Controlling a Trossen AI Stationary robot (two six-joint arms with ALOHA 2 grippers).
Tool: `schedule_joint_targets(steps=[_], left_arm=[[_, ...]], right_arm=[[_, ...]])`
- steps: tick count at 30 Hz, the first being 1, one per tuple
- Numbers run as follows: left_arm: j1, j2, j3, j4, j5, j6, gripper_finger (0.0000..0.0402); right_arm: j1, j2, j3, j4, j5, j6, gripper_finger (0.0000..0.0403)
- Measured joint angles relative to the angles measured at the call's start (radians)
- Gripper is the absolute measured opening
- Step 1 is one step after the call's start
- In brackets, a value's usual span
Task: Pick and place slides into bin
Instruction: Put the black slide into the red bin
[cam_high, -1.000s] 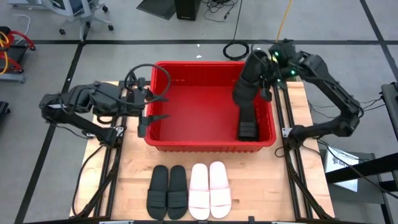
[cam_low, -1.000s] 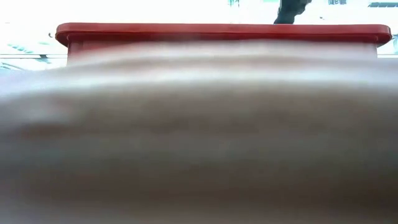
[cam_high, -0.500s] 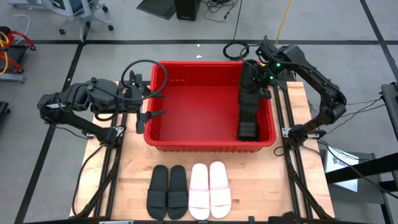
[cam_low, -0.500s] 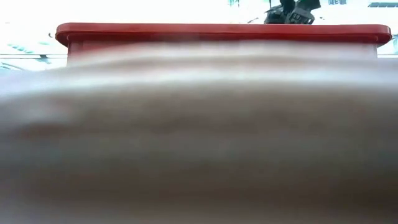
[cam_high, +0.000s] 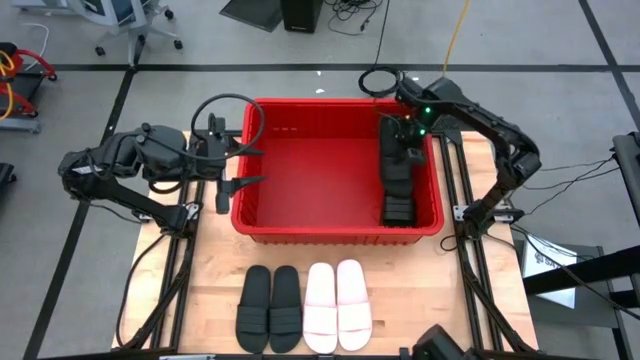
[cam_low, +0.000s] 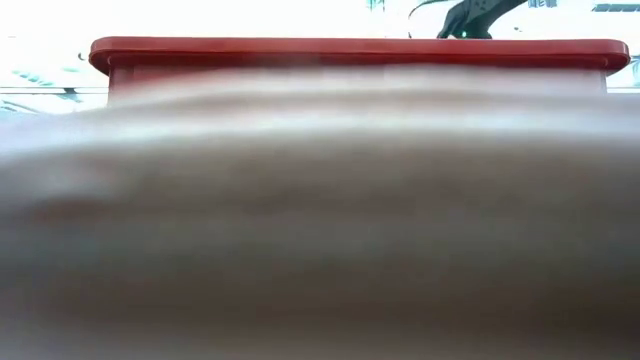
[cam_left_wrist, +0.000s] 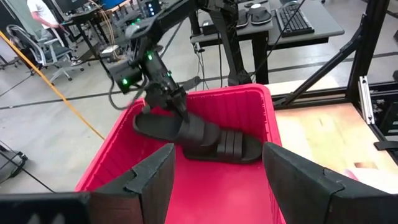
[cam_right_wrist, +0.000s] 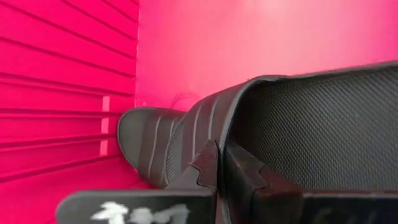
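The red bin (cam_high: 300, 232) stands at the middle of the table. My right gripper (cam_high: 400, 137) is inside it by its right wall, shut on a black slide (cam_high: 397, 195) that also shows in the left wrist view (cam_left_wrist: 214, 142). My left gripper (cam_high: 255, 165) is open and empty at the bin's left wall, its fingers (cam_left_wrist: 149, 180) wide apart. Two black slides (cam_high: 268, 308) and two pale pink-white slides (cam_high: 337, 305) lie flat, side by side, on the table in front of the bin. A pale blur fills most of the low view, and only the bin's rim (cam_low: 350, 48) shows above it. My right gripper pinches the black slide by the edge of its strap between its two fingers (cam_right_wrist: 208, 165). The fingers slant down into the bin from its far side. The heel end (cam_left_wrist: 146, 124) is raised and the strap-and-toe end (cam_left_wrist: 239, 146) is over a second black slide on the bin's floor by the right wall.
The bin's tall ribbed walls (cam_right_wrist: 56, 93) stand close around the right gripper. Bare wooden table (cam_high: 440, 290) lies to the right of the slides. Cables (cam_high: 380, 80) lie on the floor beyond the table's far edge. Desks and chairs stand in the room behind.
My right arm has sunk lower into the bin along its right wall, still shut on the black slide. A second black slide has stayed on the bin's floor near the near right corner. My left gripper has drawn back a little toward the table's left edge.
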Motion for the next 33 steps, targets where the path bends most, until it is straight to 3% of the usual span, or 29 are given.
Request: schedule_joint_targets(steps=[14, 21, 33], left_arm=[[0.000, -0.002, 0.000, 0.000, 0.000, 0.012, 0.0241], [0.000, -0.002, 0.000, 0.000, -0.002, 0.027, 0.0241], [0.000, -0.001, 0.000, 0.003, -0.002, 0.029, 0.0241]], right_arm=[[-0.001, 0.001, -0.188, 0.176, 0.003, 0.041, 0.0002], [-0.001, 0.000, -0.200, 0.198, 0.125, 0.132, 0.0002], [-0.003, -0.006, -0.200, 0.214, 0.134, 0.189, 0.0038]])
